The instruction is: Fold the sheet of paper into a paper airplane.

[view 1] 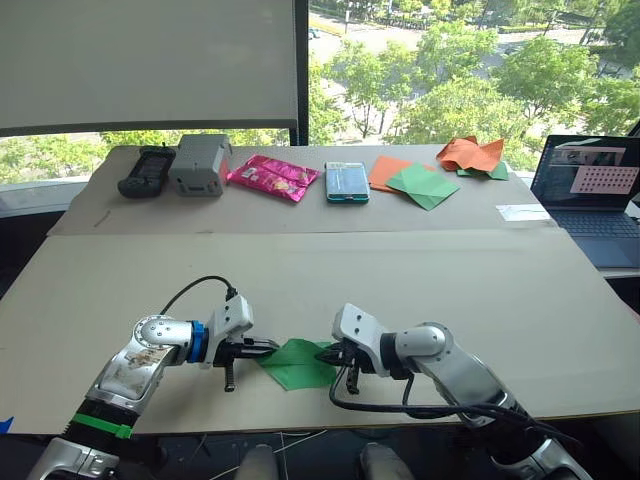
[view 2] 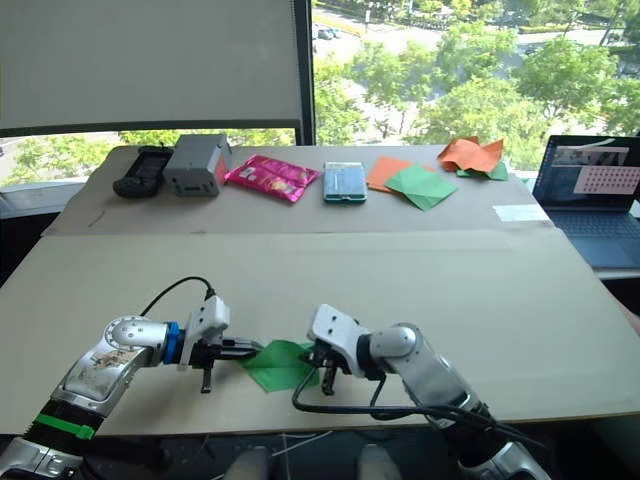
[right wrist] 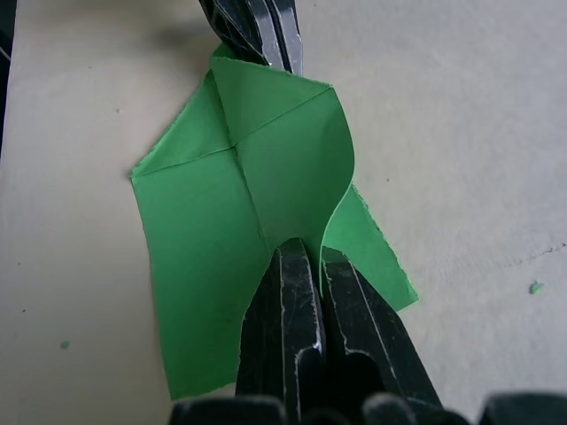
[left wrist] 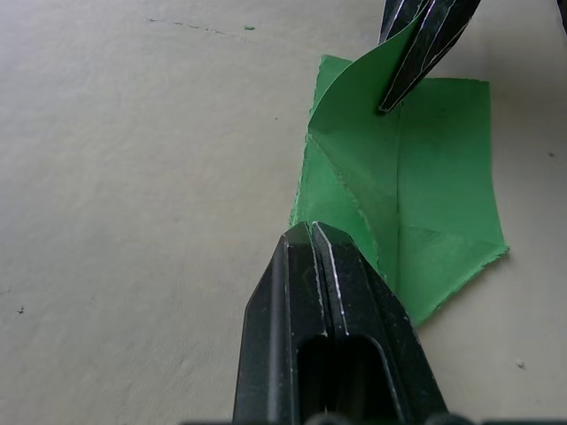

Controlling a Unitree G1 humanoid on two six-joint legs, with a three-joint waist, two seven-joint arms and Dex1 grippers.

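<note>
Green and creased, the sheet of paper [view 1: 296, 364] lies near the front edge of the cardboard-covered table [view 1: 400, 290], pinched from both sides. The left gripper [view 1: 268, 348] reaches in horizontally, fingers closed on the sheet's left corner; the right gripper [view 1: 326, 353], forearm angled inward, clamps a curled flap on the opposite edge. Farther back sit a black handset [view 1: 146, 171], grey box [view 1: 199, 163], pink snack packet [view 1: 272, 176], flat orange and green sheets [view 1: 414, 180], crumpled orange paper [view 1: 472, 153] and a laptop [view 1: 590, 195].

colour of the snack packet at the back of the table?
Snack packet: bright pink; clearest in left eye view.
</note>
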